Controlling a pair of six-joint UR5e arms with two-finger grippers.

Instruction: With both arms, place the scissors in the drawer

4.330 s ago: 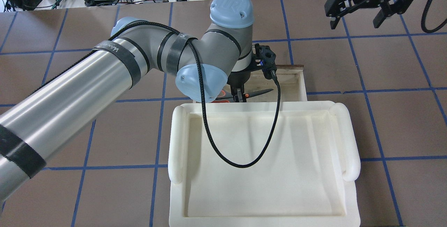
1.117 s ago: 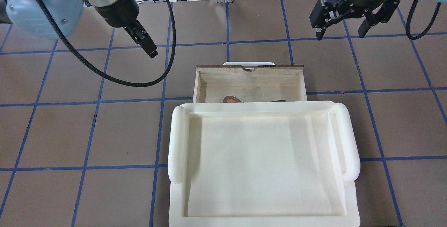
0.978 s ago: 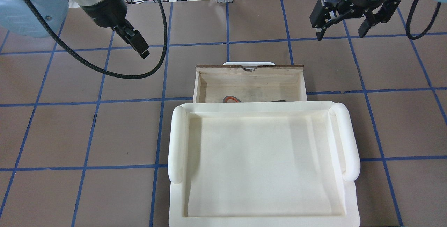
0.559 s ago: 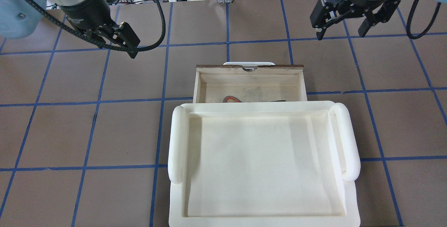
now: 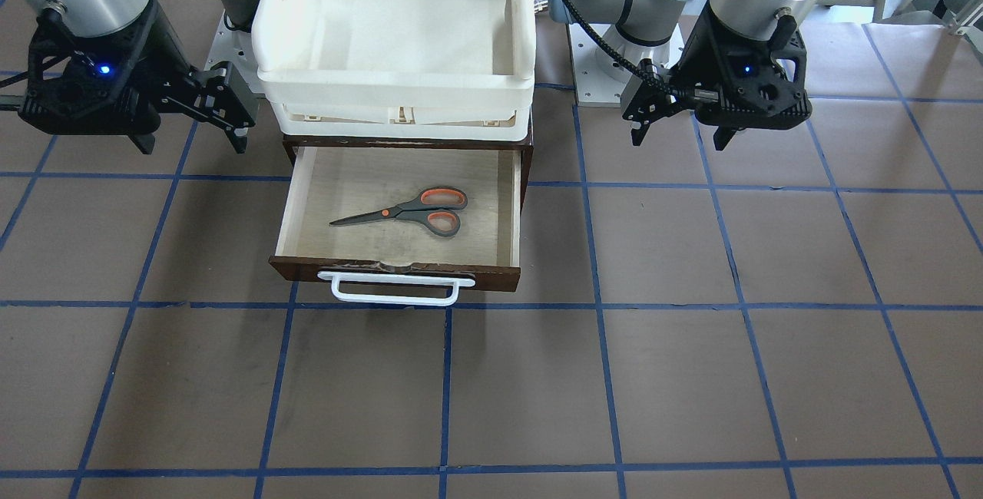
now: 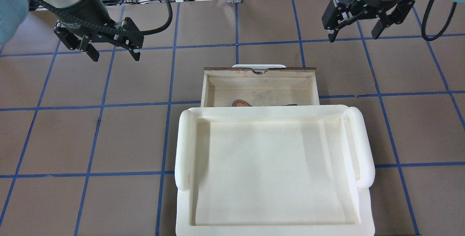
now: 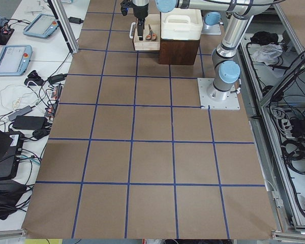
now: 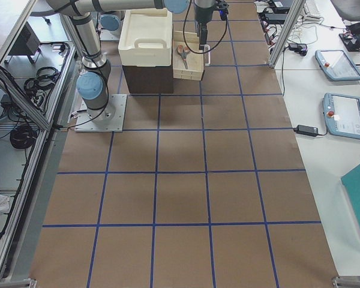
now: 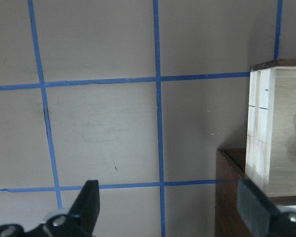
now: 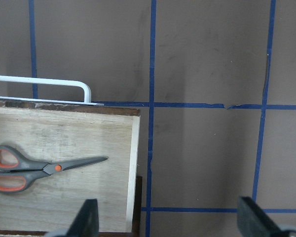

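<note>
Withdrawn from the drawer [image 6: 290,69], the left gripper [image 6: 115,56] hangs spread wide over the tabletop [image 6: 203,21]; the right gripper [image 6: 354,36] gapes too. Front view: scissors [image 5: 407,213] lie flat inside the open drawer, both grippers well apart from them.

The scissors [image 5: 407,212] lie flat and closed on the pale plywood floor of the pulled-out dark brown drawer [image 5: 399,269], blades toward the robot's right, orange-lined handles toward its left. The left pincer [image 6: 115,55] and right pincer [image 6: 353,37] hover to either side, jaws spread, empty.
</note>
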